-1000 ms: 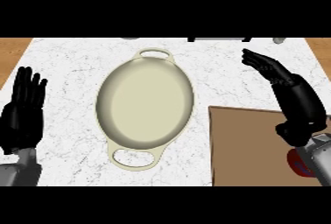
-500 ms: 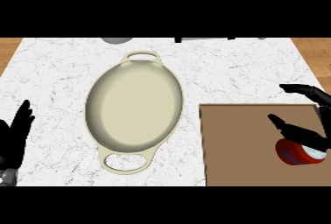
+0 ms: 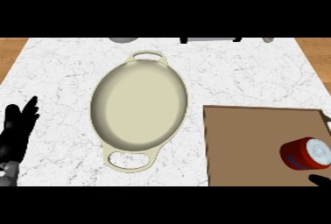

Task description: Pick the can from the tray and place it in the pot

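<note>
The cream oval pot (image 3: pixel 139 107) with two loop handles lies on the white marble counter, its inside bare. To its right is the brown tray (image 3: pixel 252 144). A red can (image 3: pixel 305 153) with a pale top stands upright on the tray, near the right edge. My left hand (image 3: pixel 16 131) rests open at the lower left, fingers up, well clear of the pot. Only a small black bit of my right hand (image 3: pixel 320 179) shows at the lower right, just below the can and not touching it.
Grey items (image 3: pixel 207 39) sit along the counter's far edge, cut off by the view. Wooden flooring (image 3: pixel 13 48) shows past the marble at both upper corners. Marble (image 3: pixel 252 74) lies bare between the pot and the tray's far edge.
My right hand has dropped from beside the can toward the lower edge, leaving the can uncovered on the tray. The left hand shows a little higher at the left.
</note>
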Action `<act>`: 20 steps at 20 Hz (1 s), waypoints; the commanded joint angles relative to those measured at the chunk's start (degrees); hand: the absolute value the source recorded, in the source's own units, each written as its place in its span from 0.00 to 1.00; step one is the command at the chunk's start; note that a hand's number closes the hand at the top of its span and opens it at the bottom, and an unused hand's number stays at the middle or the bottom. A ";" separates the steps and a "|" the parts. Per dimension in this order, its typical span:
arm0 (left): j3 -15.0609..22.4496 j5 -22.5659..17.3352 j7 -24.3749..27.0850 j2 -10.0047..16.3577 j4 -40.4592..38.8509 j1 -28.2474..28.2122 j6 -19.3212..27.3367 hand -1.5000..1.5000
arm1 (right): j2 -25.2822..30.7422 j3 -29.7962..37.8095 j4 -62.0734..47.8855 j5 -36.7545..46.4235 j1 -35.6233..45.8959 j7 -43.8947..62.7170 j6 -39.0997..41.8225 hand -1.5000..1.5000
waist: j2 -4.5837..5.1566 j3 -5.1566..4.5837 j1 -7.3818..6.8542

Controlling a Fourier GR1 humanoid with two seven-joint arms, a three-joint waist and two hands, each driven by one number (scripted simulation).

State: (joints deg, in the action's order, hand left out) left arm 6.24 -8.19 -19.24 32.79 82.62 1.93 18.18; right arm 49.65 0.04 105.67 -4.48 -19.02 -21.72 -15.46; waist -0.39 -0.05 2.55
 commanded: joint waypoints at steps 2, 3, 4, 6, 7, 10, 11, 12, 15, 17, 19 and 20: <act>-0.23 0.80 -0.83 0.09 -1.83 1.06 -0.46 0.50 | 9.90 4.33 8.26 5.80 -6.73 13.12 0.75 0.00 | 0.13 -0.22 -0.29; 0.05 0.87 0.13 -0.26 0.86 -1.70 0.05 0.50 | 12.98 7.91 9.81 4.06 -9.62 13.63 3.64 0.00 | -0.23 -0.21 -0.13; 0.89 2.08 -0.85 -1.79 -1.39 1.45 1.35 0.50 | 14.51 7.92 11.51 5.22 -9.65 17.23 4.36 0.00 | 0.05 -0.24 0.33; -0.21 1.39 -0.14 -0.53 -1.23 -0.11 0.04 0.50 | 17.04 8.31 13.31 7.67 -13.69 19.13 7.14 0.00 | -0.05 -0.21 0.13; -0.57 0.79 -1.66 -0.05 0.00 0.67 -0.61 0.50 | 18.16 9.22 13.10 7.74 -12.92 22.06 8.42 0.00 | 0.09 -0.14 -0.78; -0.40 1.53 -3.66 -0.14 -0.37 3.22 -0.20 0.50 | 21.36 8.27 15.72 9.92 -17.58 25.49 13.70 0.00 | 0.10 -0.11 -0.14; -0.46 1.48 -1.63 -0.28 0.99 0.43 -0.35 0.50 | 22.19 8.41 17.25 8.63 -18.02 27.67 16.08 0.00 | 0.04 -0.12 -1.03; -0.38 2.03 -2.25 0.34 1.36 0.57 -0.37 0.50 | 24.15 9.30 19.82 6.81 -17.34 32.17 18.45 0.00 | 0.09 -0.16 -1.32; 0.73 2.86 -4.36 -2.19 0.96 3.66 -0.04 0.50 | 22.80 9.52 20.41 7.65 -17.28 33.51 22.16 0.00 | 0.23 0.00 -1.35; 0.64 3.71 -1.00 -3.71 -2.18 3.51 -0.61 0.50 | 23.05 12.56 19.71 2.94 -12.68 38.14 26.12 0.00 | 0.43 -0.03 -2.02; 0.42 4.46 -0.71 -3.74 1.15 0.06 -0.27 0.50 | 20.25 10.48 20.42 7.55 -12.77 40.11 26.56 0.00 | 0.29 0.02 -2.35; 1.23 5.24 -3.26 -5.08 -0.23 4.33 0.14 0.50 | 19.95 9.79 18.92 7.41 -11.51 40.13 27.78 0.00 | 0.39 0.03 -2.22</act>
State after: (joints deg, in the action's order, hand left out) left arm 6.79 -4.54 -20.64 29.61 82.28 3.99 17.75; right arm 70.81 9.82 125.47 2.33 -32.73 14.87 8.09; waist -0.10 -0.09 0.69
